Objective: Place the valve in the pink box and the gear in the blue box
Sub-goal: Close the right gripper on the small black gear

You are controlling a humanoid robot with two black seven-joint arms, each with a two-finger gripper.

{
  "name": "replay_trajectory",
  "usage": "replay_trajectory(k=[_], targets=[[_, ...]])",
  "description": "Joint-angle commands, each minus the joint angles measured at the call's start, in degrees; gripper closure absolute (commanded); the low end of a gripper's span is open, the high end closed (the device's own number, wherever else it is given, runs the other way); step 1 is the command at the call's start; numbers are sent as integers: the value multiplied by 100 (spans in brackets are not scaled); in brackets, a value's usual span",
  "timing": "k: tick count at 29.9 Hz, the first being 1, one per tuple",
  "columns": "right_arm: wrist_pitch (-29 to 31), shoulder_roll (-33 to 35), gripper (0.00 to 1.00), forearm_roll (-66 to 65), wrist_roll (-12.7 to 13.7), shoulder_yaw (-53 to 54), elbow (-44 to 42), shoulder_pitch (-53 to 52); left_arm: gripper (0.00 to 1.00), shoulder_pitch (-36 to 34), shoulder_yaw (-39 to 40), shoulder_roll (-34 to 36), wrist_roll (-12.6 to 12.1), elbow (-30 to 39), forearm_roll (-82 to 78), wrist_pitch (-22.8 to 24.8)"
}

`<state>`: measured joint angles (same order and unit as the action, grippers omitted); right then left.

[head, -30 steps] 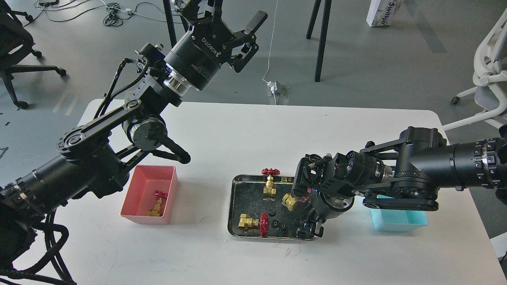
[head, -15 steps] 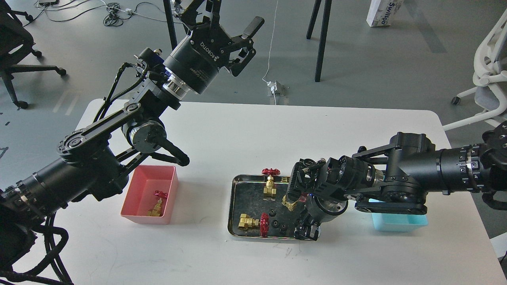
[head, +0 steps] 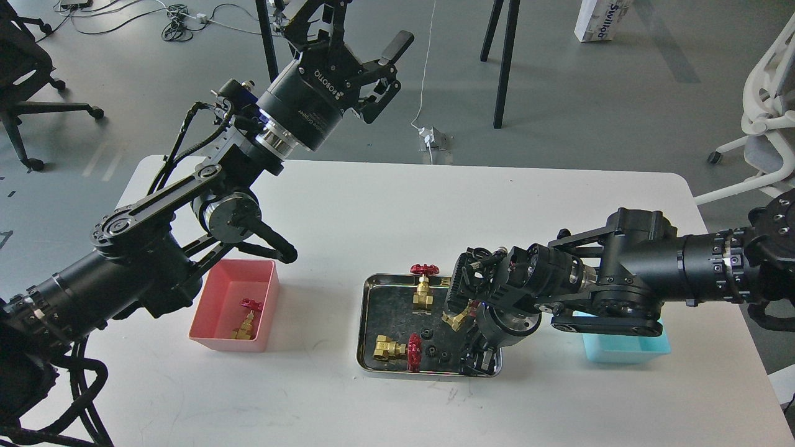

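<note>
The white table [head: 385,205] carries, from left to right, the pink box [head: 214,310], a steel tray [head: 372,323] and the blue box [head: 621,351], which the right arm partly covers. The left arm rises from the left edge, and its gripper [head: 366,46] hangs high above the far side of the table, fingers spread wide and empty. The right arm reaches in low from the right, with its gripper [head: 479,361] pointed down into the tray's near right corner. That gripper is dark and seen end-on, so I cannot tell how far it is open or whether it holds anything.

One valve [head: 245,320] already lies in the pink box. Three more sit in the tray: one upright [head: 424,288] at the back, one on its side [head: 394,349] at the front, one [head: 456,318] half hidden by the right wrist. Small black gears [head: 427,334] lie on the tray floor between them, some close to the right fingers.

The step in hand looks like the right arm picking a gear. Next it needs a fine, centred pinch on that tiny wheel, then a lift clear of the tray rim and a short carry right to the blue box.
</note>
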<state>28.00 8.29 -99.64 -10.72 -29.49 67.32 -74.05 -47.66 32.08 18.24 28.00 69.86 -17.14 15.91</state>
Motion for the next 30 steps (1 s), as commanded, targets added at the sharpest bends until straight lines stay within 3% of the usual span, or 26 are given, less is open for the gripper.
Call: replay_trajectory(k=[1, 24, 30], targets=[[0, -91, 58, 6, 0, 5, -96, 39, 13, 2, 0, -4, 0, -8, 0, -9], [0, -82, 72, 6, -18, 5, -96, 128, 13, 55, 0, -13, 0, -8, -9, 9], [0, -73, 82, 6, -18, 5, -96, 171, 13, 64, 0, -13, 0, -8, -9, 9]])
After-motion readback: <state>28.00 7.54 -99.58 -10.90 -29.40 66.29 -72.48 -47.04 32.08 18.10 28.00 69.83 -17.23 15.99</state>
